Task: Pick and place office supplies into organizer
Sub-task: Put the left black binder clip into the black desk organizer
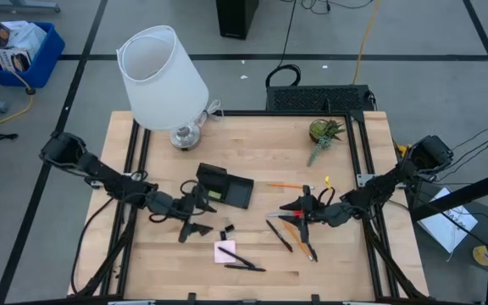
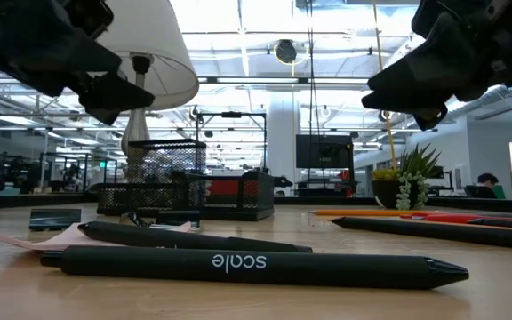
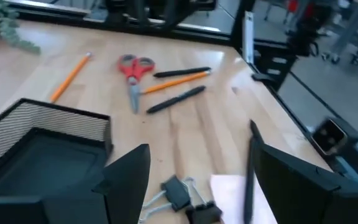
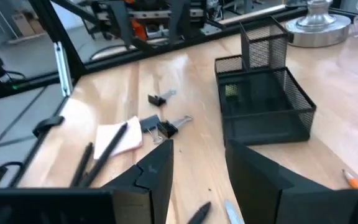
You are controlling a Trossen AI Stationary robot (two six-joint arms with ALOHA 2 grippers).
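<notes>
Lying flat: scissors (image 3: 132,73), handles away

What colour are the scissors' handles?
Red; the scissors show best in the left wrist view.

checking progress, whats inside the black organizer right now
In the right wrist view the organizer's low mesh compartment shows a small yellow-green patch at its back, kind unclear; the rest looks bare. The taller slotted section's inside is hidden behind its mesh wall, so its contents cannot be seen.

table (image 1: 252,254): smooth pale wood | organizer (image 4: 263,102): black wire mesh | pens (image 2: 238,264): matt black plastic
</notes>
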